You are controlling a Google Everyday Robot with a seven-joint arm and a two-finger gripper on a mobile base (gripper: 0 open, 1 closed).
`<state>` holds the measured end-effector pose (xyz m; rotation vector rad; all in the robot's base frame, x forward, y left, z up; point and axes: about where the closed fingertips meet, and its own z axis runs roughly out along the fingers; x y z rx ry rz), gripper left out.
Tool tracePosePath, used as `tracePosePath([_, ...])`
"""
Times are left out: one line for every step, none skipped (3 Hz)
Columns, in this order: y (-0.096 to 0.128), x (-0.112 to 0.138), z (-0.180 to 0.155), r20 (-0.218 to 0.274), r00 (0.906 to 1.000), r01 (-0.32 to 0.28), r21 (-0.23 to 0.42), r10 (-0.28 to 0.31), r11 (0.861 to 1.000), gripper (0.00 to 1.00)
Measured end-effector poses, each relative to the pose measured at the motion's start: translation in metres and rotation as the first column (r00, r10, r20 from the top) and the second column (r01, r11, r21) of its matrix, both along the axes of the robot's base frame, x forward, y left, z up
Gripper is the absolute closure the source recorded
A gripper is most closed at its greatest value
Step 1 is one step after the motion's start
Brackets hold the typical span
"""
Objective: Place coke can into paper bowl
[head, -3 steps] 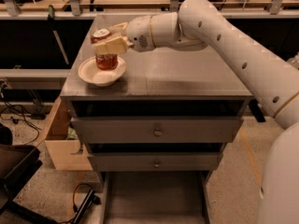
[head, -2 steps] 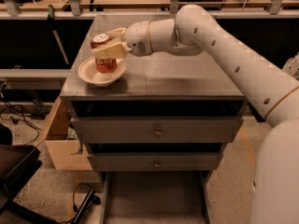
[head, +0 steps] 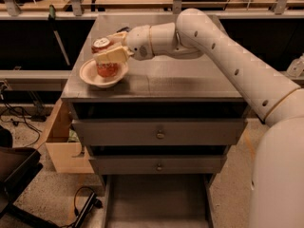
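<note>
We saw the gripper letting go of the can, its 2 fingers opening on either side of it just under the silver top. The can stood upright between them, its base inside the bowl, which sat directly below the gripper on the cabinet top.

The claw is pale cream, yellower than the rest, and hangs over the left side of the tabletop. Just right of it is a rounded white wrist housing, split by thin dark seams and marked with a small dark spot. Further right the arm is a thick, glossy white tube with a row of small dark recesses. A narrow tan band rings it, and beyond that is a broad, smooth white shell.
</note>
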<state>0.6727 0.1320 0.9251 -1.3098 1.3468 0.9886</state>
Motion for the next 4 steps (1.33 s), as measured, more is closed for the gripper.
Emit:
tracePosePath([0.0029,-0.001,-0.0003,-0.001,1.0,-0.005,0.0,0.005,1.0,0.59])
tracePosePath([0.0059,-0.0021,-0.0006,-0.002,0.9999,-0.01,0.001,0.01,1.0,0.36])
tracePosePath([0.0089,-0.0031,-0.0008,-0.003,0.9999,-0.015,0.001,0.015,1.0,0.12])
tracePosePath([0.0114,-0.004,-0.001,-0.003,0.9998,-0.019,0.001,0.019,1.0,0.0])
